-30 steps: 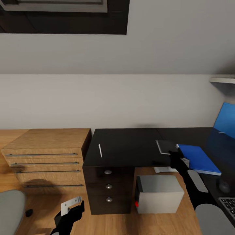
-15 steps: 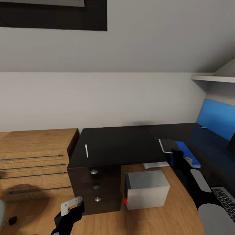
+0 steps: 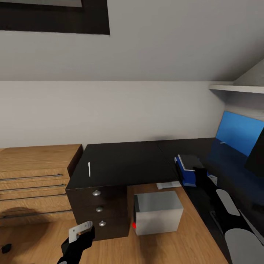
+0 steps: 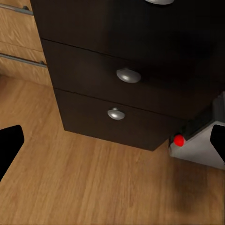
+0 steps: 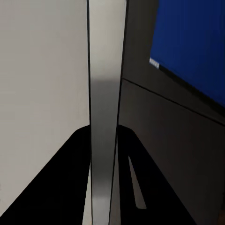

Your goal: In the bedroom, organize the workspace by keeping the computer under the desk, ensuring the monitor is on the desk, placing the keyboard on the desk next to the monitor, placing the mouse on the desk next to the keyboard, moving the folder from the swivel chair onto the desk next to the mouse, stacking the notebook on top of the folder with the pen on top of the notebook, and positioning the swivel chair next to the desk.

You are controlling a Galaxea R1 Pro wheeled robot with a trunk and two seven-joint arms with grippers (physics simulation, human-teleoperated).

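My right gripper (image 3: 198, 171) is shut on the dark grey notebook (image 3: 190, 160), holding it just over the blue folder (image 3: 184, 175) on the black desk (image 3: 124, 161). In the right wrist view the notebook (image 5: 106, 93) stands edge-on between the fingers. The white pen (image 3: 89, 169) lies on the desk's left part. The grey computer (image 3: 158, 212) stands on the floor under the desk. The monitor (image 3: 257, 157) is at the right edge. My left gripper (image 3: 79, 232) hangs open low before the desk's drawers (image 4: 127, 75). The keyboard shows only in part beside my right arm; the mouse and nearly all of the swivel chair are out of view.
A light wood chest (image 3: 33, 179) with steel handles stands left of the desk. A blue back panel (image 3: 238, 132) and a white wall shelf (image 3: 234, 88) are at the right. A dark-framed skylight (image 3: 55, 18) sits in the sloped wall above. The computer's red button (image 4: 178, 140) faces the desk's drawers.
The head view has turned to the right, so everything slid left in the picture. My right gripper has carried the notebook from beside the folder to over it. The left arm has not moved.
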